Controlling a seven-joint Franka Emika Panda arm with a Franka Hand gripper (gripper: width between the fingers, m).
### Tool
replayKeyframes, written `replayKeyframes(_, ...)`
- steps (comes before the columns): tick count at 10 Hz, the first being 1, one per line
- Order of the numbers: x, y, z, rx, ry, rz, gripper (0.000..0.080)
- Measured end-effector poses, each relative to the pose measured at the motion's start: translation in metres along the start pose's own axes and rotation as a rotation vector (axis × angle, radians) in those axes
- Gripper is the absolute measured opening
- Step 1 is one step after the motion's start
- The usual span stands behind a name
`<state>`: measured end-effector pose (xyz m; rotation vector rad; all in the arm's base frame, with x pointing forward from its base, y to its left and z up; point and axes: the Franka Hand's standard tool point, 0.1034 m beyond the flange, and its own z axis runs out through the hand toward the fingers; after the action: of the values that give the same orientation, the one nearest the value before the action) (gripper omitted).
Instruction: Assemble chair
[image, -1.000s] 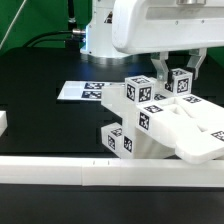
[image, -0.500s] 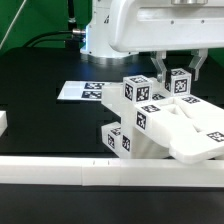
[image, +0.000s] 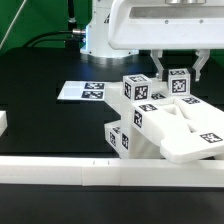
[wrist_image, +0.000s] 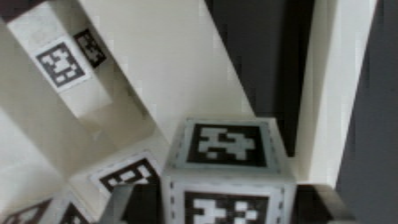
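The chair (image: 170, 125) is a cluster of chunky white tagged parts lying on the black table at the exterior view's right, with its flat slab (image: 195, 140) tilted toward the front. My gripper (image: 180, 72) comes down from above and is shut on a tagged chair post (image: 180, 82) at the top of the cluster. In the wrist view the post's tagged end (wrist_image: 228, 150) sits between the two dark fingers (wrist_image: 320, 203), with long white chair parts (wrist_image: 151, 70) beyond it.
The marker board (image: 85, 90) lies flat on the table behind and to the left of the chair. A long white border rail (image: 70, 172) runs along the front edge. A small white block (image: 3, 122) sits at the far left. The robot base (image: 100, 40) stands at the back.
The chair cluster has shifted and turned, the slab's front end swinging to the left. My gripper has closed on the post in nearly the same place.
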<state>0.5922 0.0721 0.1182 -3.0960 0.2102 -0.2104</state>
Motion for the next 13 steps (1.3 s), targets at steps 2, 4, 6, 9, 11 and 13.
replayKeyframes(2, -0.0002, -0.0021, -0.0002, 0.001, 0.001, 0.153, 0.0284)
replayKeyframes(4, -0.0006, -0.0051, -0.0004, 0.002, 0.003, 0.275, 0.0284)
replayKeyframes(6, -0.0003, -0.0052, -0.0005, 0.003, 0.004, 0.377, 0.0284)
replayKeyframes(9, -0.0006, -0.0067, -0.0006, 0.011, 0.001, 0.552, 0.0284)
replayKeyframes(11, -0.0007, -0.0077, -0.0006, 0.017, -0.002, 0.663, 0.0284)
replayKeyframes(13, -0.0013, -0.0101, -0.0006, 0.028, -0.010, 0.793, 0.0284)
